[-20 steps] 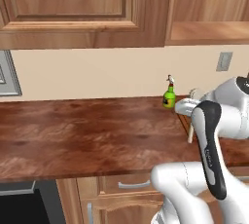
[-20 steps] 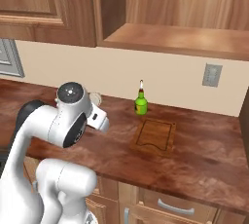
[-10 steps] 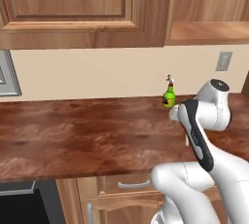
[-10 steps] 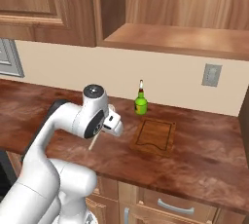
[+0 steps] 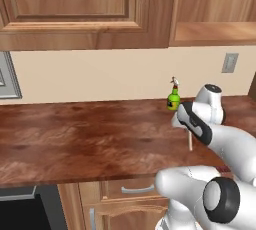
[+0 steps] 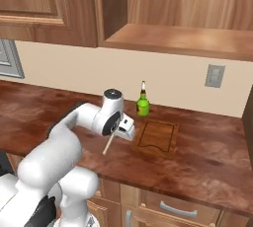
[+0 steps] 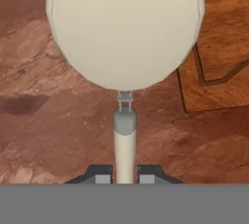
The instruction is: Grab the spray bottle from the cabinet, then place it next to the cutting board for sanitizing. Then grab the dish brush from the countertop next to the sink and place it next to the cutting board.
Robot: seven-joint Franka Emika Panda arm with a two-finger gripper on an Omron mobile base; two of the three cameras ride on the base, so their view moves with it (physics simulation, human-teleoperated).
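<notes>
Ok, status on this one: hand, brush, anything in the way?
Hand shut on dish brush, carried above countertop just left of cutting board. Spray bottle upright behind the board. Nothing in the way.

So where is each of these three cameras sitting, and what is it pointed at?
Left base view: behind the arm's left, facing the countertop and spray bottle; arm at lower right.
Right base view: behind its right, facing the cutting board; arm at lower left.
Hand view: on the hand, looking along the gripper shut on the dish brush.
Both base views share bottle, brush and arm.
</notes>
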